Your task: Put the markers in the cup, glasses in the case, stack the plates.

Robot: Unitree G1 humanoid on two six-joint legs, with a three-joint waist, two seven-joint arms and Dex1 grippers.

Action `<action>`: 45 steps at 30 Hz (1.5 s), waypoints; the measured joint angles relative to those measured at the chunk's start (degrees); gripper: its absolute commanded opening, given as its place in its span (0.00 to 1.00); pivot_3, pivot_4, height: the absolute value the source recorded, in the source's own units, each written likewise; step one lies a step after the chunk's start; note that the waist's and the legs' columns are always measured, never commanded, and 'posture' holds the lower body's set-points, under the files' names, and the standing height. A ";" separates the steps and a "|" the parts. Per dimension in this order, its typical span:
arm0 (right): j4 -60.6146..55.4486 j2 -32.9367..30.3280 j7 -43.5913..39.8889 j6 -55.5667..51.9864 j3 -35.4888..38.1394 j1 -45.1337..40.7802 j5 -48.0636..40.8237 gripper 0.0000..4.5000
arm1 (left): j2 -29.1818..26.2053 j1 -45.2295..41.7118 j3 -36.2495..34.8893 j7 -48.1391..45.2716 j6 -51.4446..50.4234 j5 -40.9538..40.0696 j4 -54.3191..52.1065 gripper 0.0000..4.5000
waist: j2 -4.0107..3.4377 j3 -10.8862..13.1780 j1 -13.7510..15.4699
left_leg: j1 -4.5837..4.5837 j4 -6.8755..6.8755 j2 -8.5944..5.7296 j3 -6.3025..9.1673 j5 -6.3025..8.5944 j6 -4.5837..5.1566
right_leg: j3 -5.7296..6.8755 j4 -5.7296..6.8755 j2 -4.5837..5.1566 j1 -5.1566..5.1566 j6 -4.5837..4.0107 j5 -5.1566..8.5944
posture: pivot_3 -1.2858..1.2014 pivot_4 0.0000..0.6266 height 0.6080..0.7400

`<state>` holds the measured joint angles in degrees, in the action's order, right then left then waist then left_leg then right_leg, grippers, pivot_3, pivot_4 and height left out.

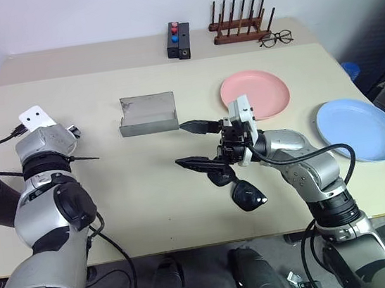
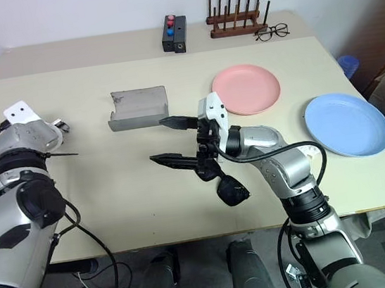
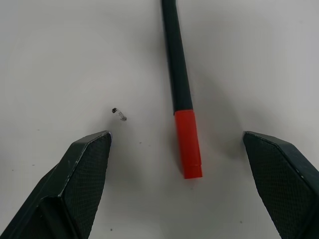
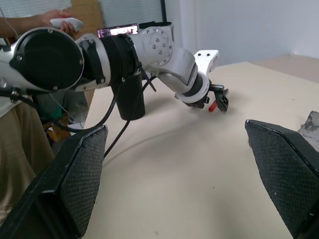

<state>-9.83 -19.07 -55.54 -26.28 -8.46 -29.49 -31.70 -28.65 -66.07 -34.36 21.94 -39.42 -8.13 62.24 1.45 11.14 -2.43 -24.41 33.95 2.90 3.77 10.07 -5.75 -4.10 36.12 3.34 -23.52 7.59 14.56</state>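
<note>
black sunglasses lie on the table's near edge beneath the wide-open right gripper. left gripper, spread wide, straddles the red-capped black marker. grey case sits open, holding nothing.

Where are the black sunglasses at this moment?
The black sunglasses lie on the table's near middle, just under the open right gripper, nearer than the grey case.

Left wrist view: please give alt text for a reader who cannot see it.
A black marker with a red cap lies on the pale table, its capped end between the wide-open fingers of the left gripper, untouched by either. A tiny dark speck sits on the table nearby.
</note>
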 measured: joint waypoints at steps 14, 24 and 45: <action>0.01 0.00 -0.11 0.00 -0.01 -0.01 0.00 1.00 | -1.14 -0.47 2.63 -0.59 2.05 -1.97 2.48 0.00 | 0.00 0.00 0.32 | 0.00 0.01 0.00 0.00 -0.01 -0.02 | 0.01 0.01 0.01 0.01 0.00 0.00 | 0.52 0.24 1.00; 0.24 -0.12 -0.08 0.36 0.05 -0.14 0.25 1.00 | 4.15 10.83 10.07 -6.86 14.44 -1.57 -26.00 0.00 | -0.01 0.01 -0.21 | -0.01 -0.09 0.02 -0.05 -0.02 -0.03 | -0.03 0.00 0.02 -0.03 -0.01 -0.01 | 0.52 0.24 1.00; 1.19 0.14 -3.59 0.24 -0.16 -1.58 -0.46 1.00 | 10.63 57.47 0.17 -5.34 10.29 11.06 -99.09 0.00 | 0.00 -0.01 0.09 | 0.02 0.15 0.03 -0.03 -0.01 -0.01 | -0.03 0.01 0.02 0.07 -0.28 0.10 | 0.52 0.24 1.00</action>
<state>-8.64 -18.94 -59.13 -26.03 -8.62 -31.07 -32.16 -18.02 -8.59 -34.19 16.60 -29.13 2.92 -36.85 1.45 11.13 -2.34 -24.39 34.10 2.93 3.75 10.06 -5.76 -4.13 36.14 3.36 -23.45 7.31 14.65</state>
